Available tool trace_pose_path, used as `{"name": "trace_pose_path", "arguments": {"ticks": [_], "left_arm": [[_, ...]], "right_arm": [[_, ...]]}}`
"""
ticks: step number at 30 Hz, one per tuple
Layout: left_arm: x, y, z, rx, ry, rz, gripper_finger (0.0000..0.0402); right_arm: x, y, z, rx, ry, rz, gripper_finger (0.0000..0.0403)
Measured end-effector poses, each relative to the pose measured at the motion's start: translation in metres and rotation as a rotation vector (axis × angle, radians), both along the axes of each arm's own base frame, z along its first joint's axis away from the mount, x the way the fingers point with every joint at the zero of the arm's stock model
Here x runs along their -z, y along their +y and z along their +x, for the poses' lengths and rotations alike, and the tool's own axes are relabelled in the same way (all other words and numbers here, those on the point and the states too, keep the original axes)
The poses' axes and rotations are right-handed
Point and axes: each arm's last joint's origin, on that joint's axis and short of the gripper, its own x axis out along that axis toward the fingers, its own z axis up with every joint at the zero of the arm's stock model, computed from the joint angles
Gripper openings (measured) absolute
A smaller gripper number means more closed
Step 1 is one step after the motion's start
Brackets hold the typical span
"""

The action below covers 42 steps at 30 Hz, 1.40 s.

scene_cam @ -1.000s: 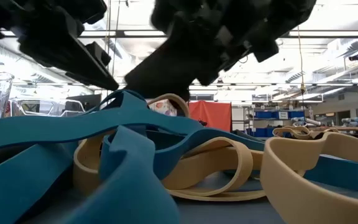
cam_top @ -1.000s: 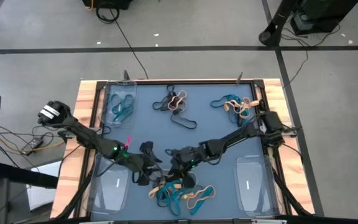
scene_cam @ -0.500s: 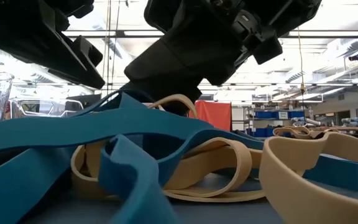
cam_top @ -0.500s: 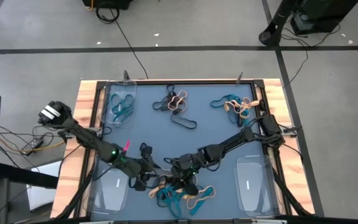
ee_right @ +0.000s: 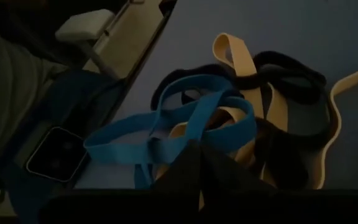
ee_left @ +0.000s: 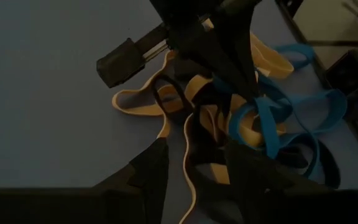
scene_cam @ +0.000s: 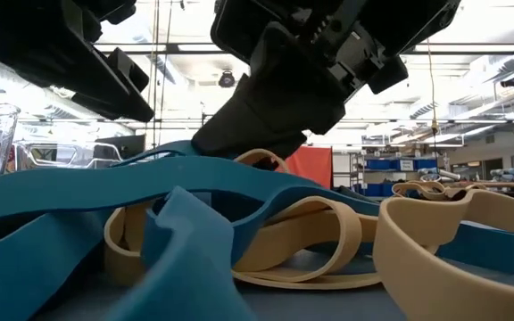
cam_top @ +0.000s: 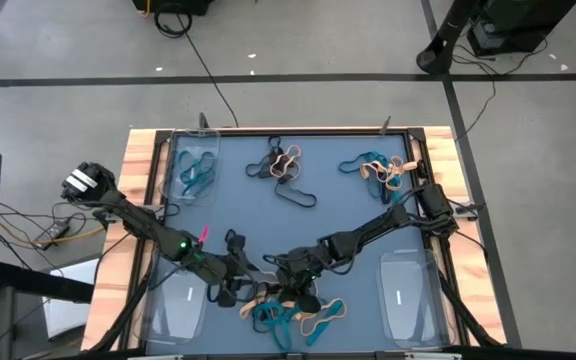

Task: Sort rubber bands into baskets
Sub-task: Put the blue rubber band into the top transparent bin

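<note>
A heap of teal, tan and black rubber bands lies on the blue mat near the table's front edge. My right gripper reaches into the heap from the right and is shut on a teal band. My left gripper stands open at the heap's left side. Its two fingers stand on either side of a black loop. Whether they touch it I cannot tell. Clear baskets stand at the far left, near left and near right. My right gripper pinches the teal band where its strands cross, at the top of the heap. Its shut fingers slant down from the far right. The fingertips cover the pinched spot. The band lies slack on the heap with the tan bands.
The far-left basket holds teal bands. A black and tan cluster lies at the far middle, and a teal and tan cluster at the far right. The wooden frame rims the mat. Bare mat lies in the middle.
My right gripper has tipped down onto the heap and shut on the teal band. In the low view the band's raised arch has sunk flatter and the tan loop behind it has shifted. My left gripper has kept open.
</note>
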Motion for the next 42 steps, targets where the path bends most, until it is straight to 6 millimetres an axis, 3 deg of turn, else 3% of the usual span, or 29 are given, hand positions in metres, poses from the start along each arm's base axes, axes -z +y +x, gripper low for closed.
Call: {"name": "trace_pose_path", "arguments": {"ticks": [6, 12, 19, 25, 34, 42], "left_arm": [[-0.002, -0.001, 0.001, -0.01, -0.02, -0.03, 0.0162], [-0.004, 0.001, 0.003, -0.002, -0.044, -0.016, 0.0162], [-0.011, 0.007, 0.012, -0.023, -0.073, 0.0, 0.0162], [-0.019, 0.012, 0.019, -0.042, -0.094, 0.025, 0.0162], [-0.02, 0.038, 0.03, -0.285, -0.101, -0.028, 0.0168], [-0.017, 0.056, 0.036, -0.265, -0.036, -0.138, 0.0205]], "right_arm": [[-0.025, -0.003, 0.0, 0.063, -0.115, -0.069, 0.0006], [-0.064, -0.015, -0.007, 0.302, -0.246, -0.303, 0.0004], [-0.091, -0.027, -0.02, 0.413, -0.254, -0.441, 0.0004], [-0.098, -0.031, -0.027, 0.469, -0.235, -0.526, 0.0003], [-0.092, -0.035, -0.033, 0.534, -0.166, -0.654, 0.0003], [-0.092, -0.037, -0.034, 0.588, -0.167, -0.732, 0.0003]]}}
